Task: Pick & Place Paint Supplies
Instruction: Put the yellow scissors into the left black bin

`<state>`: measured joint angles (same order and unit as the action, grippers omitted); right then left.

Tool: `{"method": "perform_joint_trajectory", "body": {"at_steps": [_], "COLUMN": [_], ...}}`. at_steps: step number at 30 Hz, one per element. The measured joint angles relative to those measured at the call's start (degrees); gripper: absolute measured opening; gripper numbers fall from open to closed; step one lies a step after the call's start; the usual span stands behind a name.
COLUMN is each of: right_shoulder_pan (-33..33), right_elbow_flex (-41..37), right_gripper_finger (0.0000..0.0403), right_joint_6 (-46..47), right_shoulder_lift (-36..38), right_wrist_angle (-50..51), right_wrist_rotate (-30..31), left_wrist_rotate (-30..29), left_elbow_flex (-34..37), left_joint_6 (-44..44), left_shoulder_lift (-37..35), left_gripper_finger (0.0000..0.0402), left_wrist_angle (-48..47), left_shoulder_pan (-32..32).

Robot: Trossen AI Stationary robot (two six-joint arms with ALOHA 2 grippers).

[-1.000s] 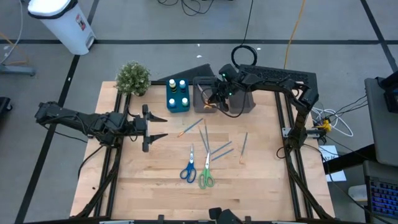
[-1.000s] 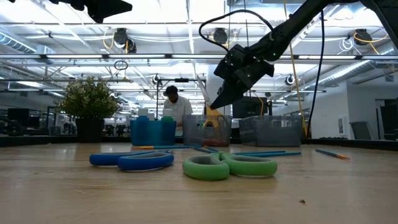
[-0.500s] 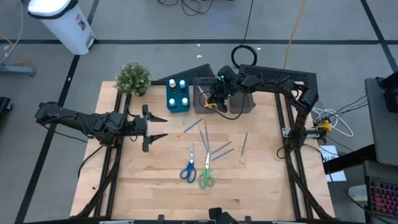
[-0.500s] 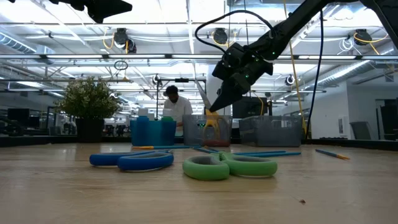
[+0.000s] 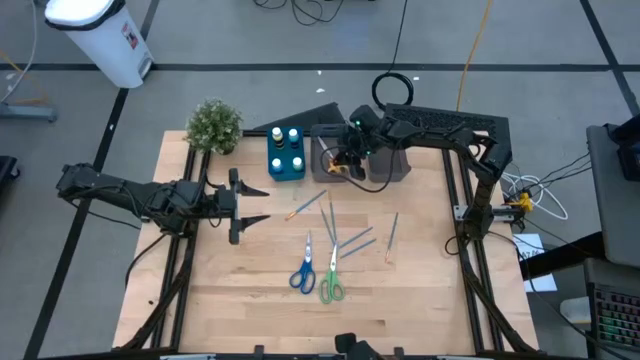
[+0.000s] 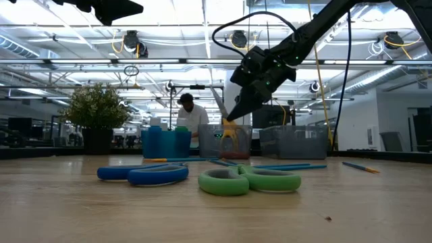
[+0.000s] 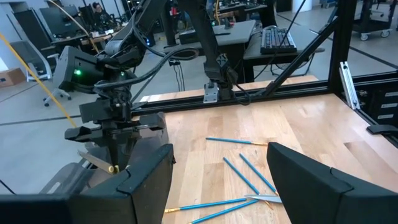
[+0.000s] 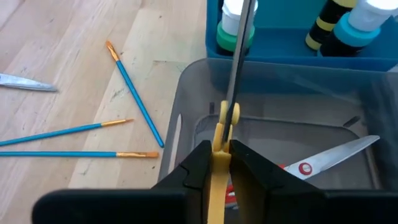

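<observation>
The yellow scissors (image 8: 225, 134) were gripped by the right pincer (image 8: 217, 163) directly above the grey bin (image 8: 186, 87), blades upward; the left pincer (image 5: 243, 204) waited, parted.

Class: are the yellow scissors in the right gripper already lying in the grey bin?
No. The right gripper holds the yellow scissors upright above the grey bin.

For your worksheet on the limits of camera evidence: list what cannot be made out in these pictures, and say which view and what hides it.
- Yellow-handled scissors: handle loops hidden, right wrist view, by the right gripper.
- Red-handled scissors in the grey rectangular bin: handles hidden by the same gripper.
- Capped paint bottles: labels too small, high view.
- Left gripper: idle, open.
</observation>
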<state>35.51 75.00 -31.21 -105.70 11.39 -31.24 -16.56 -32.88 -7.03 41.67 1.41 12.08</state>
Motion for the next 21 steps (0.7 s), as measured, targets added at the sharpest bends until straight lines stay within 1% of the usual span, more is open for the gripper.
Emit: {"method": "perform_joint_trajectory", "body": {"at_steps": [3,4,8,15,18,21], "right_shoulder_pan": [0.0,0.0,-0.5,-2.3,-3.0,-3.7], "right_elbow_flex": [0.0,0.0,0.0,0.0,0.0,0.0], "right_gripper_finger": [0.0063,0.0068,0.0091,0.0136,0.0153,0.0170], "right_joint_6": [0.0,0.0,0.0,0.6,4.2,10.6], "right_shoulder_lift": [0.0,0.0,0.0,0.0,0.0,0.0], "right_wrist_angle": [-0.2,-0.2,-0.3,-3.3,-7.3,-11.2], "right_wrist_rotate": [0.3,1.2,7.2,15.5,18.9,20.6], "left_wrist_rotate": [0.0,0.0,0.0,0.0,0.0,0.0], "left_elbow_flex": [0.0,0.0,0.0,0.0,0.0,0.0], "left_joint_6": [0.0,0.0,0.0,0.3,0.3,0.3], "left_shoulder_lift": [0.0,0.0,0.0,0.0,0.0,0.0], "left_gripper_finger": [0.0269,0.0269,0.0269,0.0269,0.0269,0.0269], "left_wrist_angle": [0.0,0.0,0.0,0.0,0.0,0.0], "left_shoulder_pan": [0.0,0.0,0.0,0.0,0.0,0.0]}}
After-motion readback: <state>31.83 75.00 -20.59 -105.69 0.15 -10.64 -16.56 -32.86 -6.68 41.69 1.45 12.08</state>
